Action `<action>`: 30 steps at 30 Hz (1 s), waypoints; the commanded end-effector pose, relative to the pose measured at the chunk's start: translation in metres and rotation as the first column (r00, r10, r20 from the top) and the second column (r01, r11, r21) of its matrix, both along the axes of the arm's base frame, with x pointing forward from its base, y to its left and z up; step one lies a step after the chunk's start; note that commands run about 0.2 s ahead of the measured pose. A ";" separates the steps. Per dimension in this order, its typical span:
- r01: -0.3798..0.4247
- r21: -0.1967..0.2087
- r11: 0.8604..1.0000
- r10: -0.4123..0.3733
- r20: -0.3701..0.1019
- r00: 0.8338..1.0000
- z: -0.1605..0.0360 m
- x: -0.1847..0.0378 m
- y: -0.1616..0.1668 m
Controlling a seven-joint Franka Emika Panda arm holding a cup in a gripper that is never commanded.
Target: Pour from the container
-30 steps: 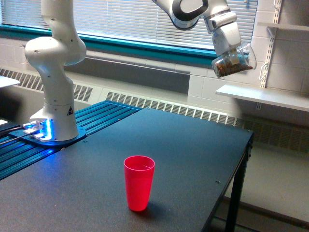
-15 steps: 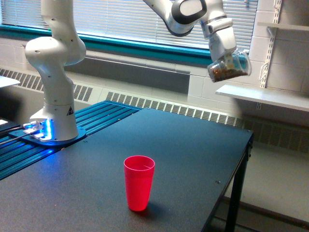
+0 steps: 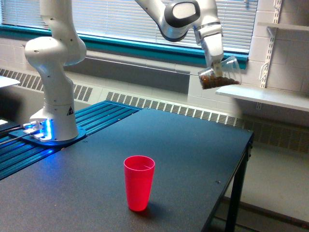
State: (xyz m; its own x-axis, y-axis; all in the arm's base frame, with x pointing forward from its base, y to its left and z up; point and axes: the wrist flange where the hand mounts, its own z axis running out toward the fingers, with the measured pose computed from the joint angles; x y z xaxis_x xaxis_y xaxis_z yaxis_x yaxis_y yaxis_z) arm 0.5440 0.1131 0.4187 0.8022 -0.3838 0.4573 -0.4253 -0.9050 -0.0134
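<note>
While the gripper is clamped on the clear container, brown contents inside, it hangs high, tilted, well apart from the red cup on the table. Step: carry-over. Next: get over cup, then tip.

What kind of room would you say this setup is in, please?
Probably a lab or workshop room: a robot arm bolted beside a black table, painted block walls with bracket shelves, and a blinded window.
</note>
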 end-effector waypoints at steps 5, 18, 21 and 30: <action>0.154 0.000 0.988 -0.154 0.003 0.988 -0.003 -0.015 -0.024; 0.292 -0.004 0.956 -0.292 -0.034 0.956 -0.023 -0.045 -0.051; 0.312 -0.008 0.950 -0.312 -0.042 0.949 -0.026 -0.051 -0.058; 0.383 -0.004 0.924 -0.382 -0.052 0.923 -0.030 -0.062 -0.083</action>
State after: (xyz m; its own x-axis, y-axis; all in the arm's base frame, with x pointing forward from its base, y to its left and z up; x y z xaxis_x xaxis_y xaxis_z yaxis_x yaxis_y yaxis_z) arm 0.4854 0.0477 0.3844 0.6746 -0.6129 0.4115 -0.6828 -0.7299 0.0322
